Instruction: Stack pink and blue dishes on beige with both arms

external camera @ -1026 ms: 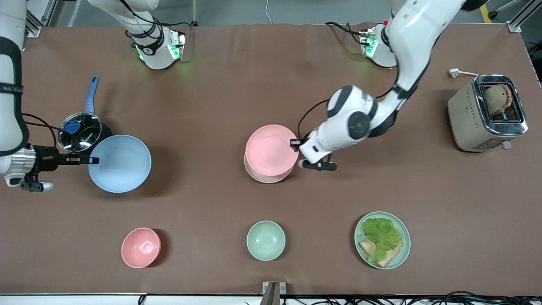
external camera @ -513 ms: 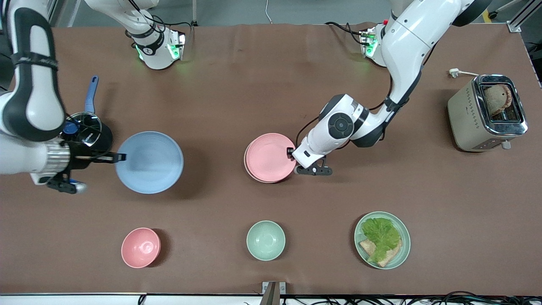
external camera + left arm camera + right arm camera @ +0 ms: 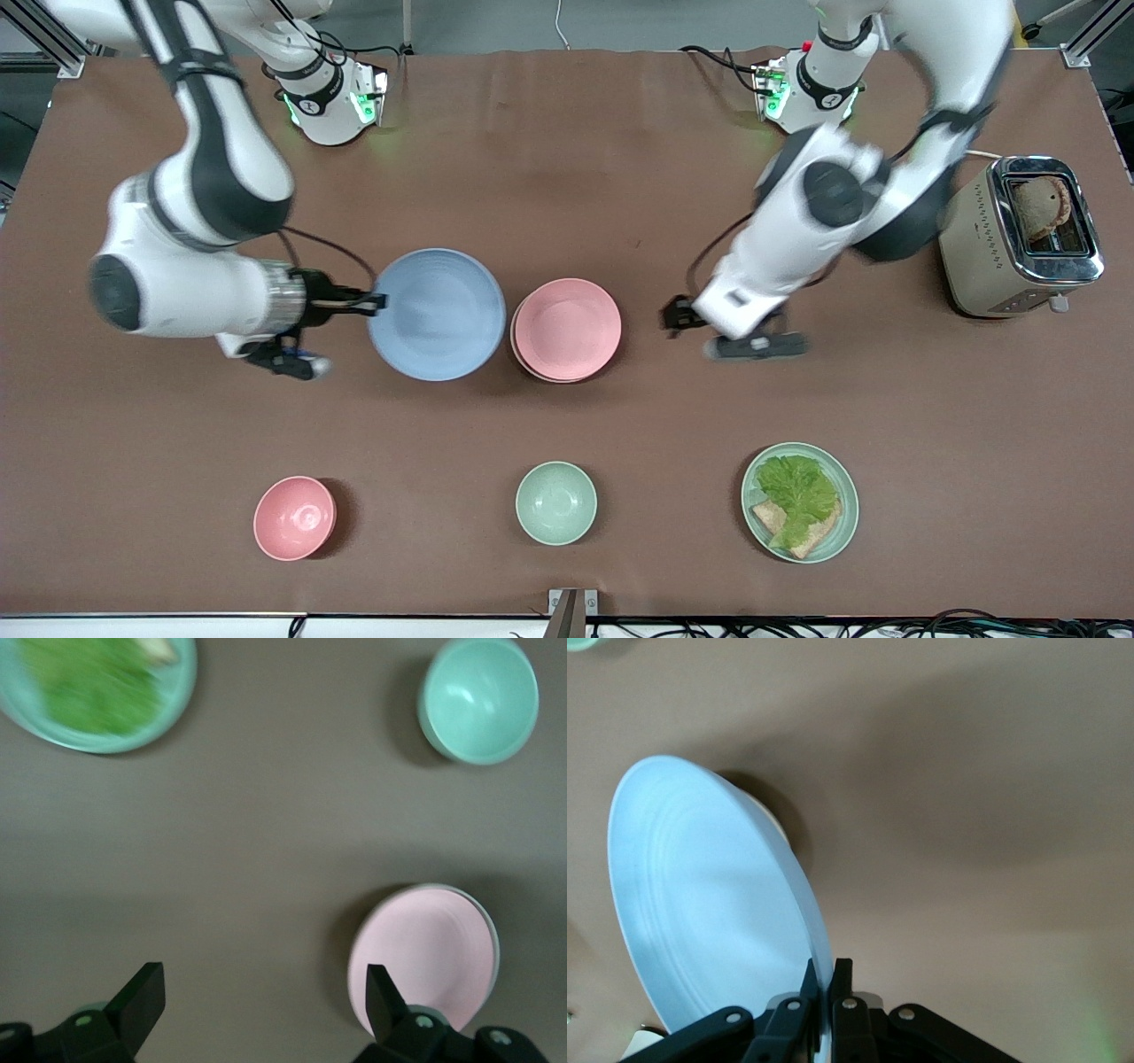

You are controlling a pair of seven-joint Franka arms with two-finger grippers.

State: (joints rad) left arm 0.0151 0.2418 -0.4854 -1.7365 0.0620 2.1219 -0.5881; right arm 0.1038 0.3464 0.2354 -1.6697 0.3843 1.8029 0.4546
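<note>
Four plates: blue plate [image 3: 436, 314], pink plate [image 3: 567, 325], beige plate [image 3: 532, 365], green plate [image 3: 845, 505]. Two bowls: pink bowl [image 3: 294, 517], green bowl [image 3: 555, 502]. One toaster [image 3: 983, 248].

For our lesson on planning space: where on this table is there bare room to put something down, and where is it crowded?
Bare cloth runs between the arm bases and the pink plate, and between the plates and the row of pink bowl, green bowl and salad plate. It is crowded mid-table: the right tool holds the blue plate beside the stack, with the open left tool close.
</note>
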